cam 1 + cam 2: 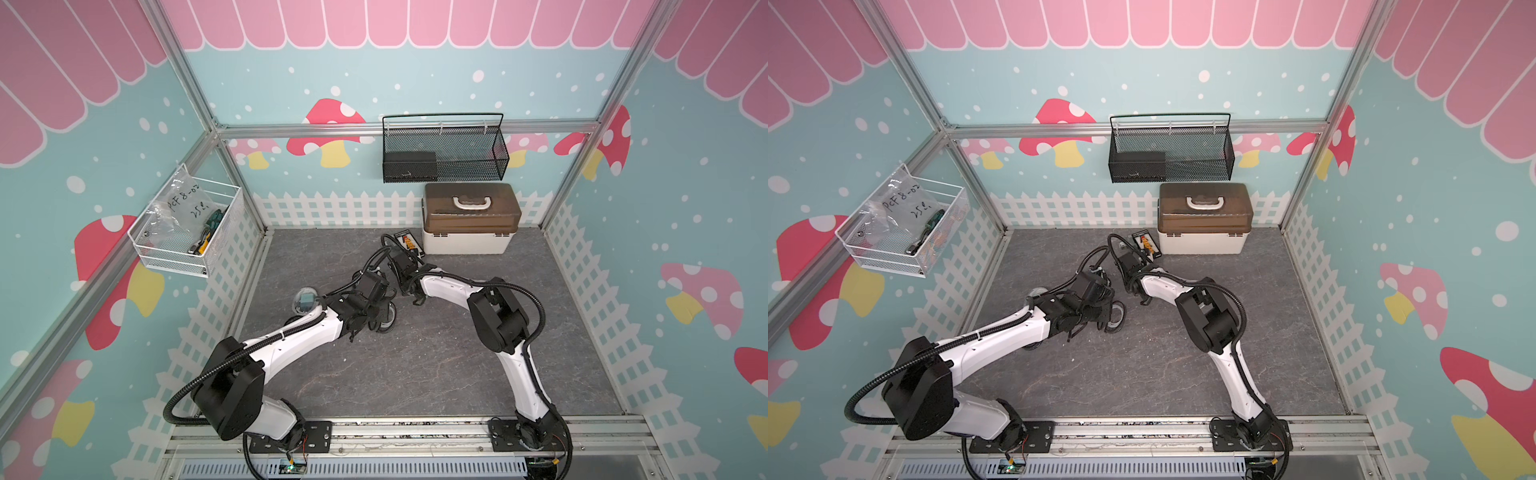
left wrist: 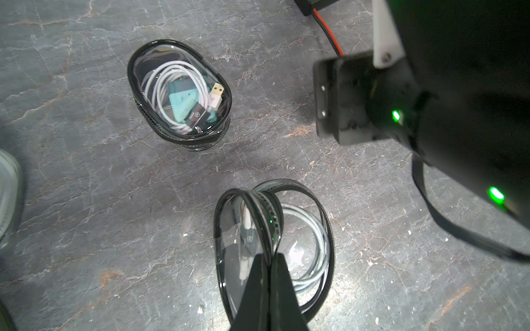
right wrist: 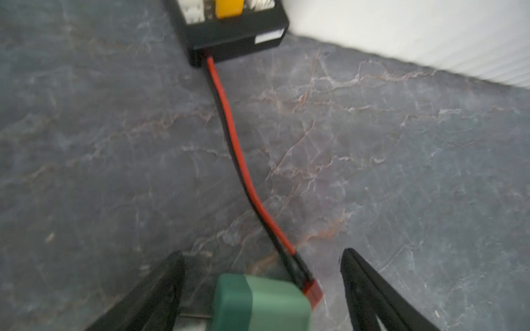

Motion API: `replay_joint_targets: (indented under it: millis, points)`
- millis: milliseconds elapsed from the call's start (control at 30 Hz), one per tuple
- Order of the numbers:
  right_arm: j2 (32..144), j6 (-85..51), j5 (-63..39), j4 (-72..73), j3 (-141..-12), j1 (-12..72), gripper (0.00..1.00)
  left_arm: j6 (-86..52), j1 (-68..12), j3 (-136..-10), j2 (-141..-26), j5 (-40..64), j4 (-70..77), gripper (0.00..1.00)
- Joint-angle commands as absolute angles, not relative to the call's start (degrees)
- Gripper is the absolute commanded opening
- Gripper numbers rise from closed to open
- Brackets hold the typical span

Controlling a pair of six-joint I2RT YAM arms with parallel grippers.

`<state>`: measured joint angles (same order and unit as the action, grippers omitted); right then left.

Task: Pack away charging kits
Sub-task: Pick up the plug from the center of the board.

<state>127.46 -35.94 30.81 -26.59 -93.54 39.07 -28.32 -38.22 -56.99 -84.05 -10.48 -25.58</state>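
Currently L claw [image 2: 270,258] is clenched on the upright black-rimmed flap of an open clear pouch [image 2: 304,243]. The pouch lies on the grey table [image 2: 86,200] right at the claw's tips, w/ a white cable coil [image 2: 317,229] inside.

A 2nd pouch [image 2: 179,94], closed, sits apart from it on the table, holding white cable + a teal adapter.

R claw [image 3: 263,253] is released, fingers spread wide. A green plug adapter [image 3: 258,303] lies on the table btwn the fingers w/ a gap on each side, touching neither; view is blurry.

The red plug of the red-black wire [image 3: 232,137] sits just at the adapter's corner. The wire runs to the black board [image 3: 229,34] beside the white box [image 3: 415,28].

In a top view a 3rd pouch [image 1: 305,301] w/ a teal adapter sits beside the L arm.
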Motion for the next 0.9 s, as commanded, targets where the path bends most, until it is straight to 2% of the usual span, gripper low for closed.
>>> replay_joint_targets:
  millis: [0,233,400,667,867]
  points:
    - [123.89,-31.29,20.65,-16.92,-86.04,39.64,0.83,-29.27,-37.88,-56.07,-83.37,-10.2,-24.53,0.0]
    - [122.1,-27.49,13.49,-13.6,-85.43,39.47,0.86,-29.66,-37.89,-55.39,-82.45,-9.99,-24.56,0.0]
    - [122.48,-31.64,12.98,-17.71,-86.02,39.42,0.86,-29.63,-37.92,-55.28,-82.27,-9.87,-24.5,0.0]
    - [115.01,-35.23,6.92,-12.08,-74.01,40.4,0.86,-29.53,-37.88,-54.58,-81.13,-10.34,-24.52,0.0]
    - [112.8,-31.34,3.22,-8.12,-72.51,43.4,0.86,-30.04,-37.88,-53.92,-80.49,-10.66,-24.71,0.0]
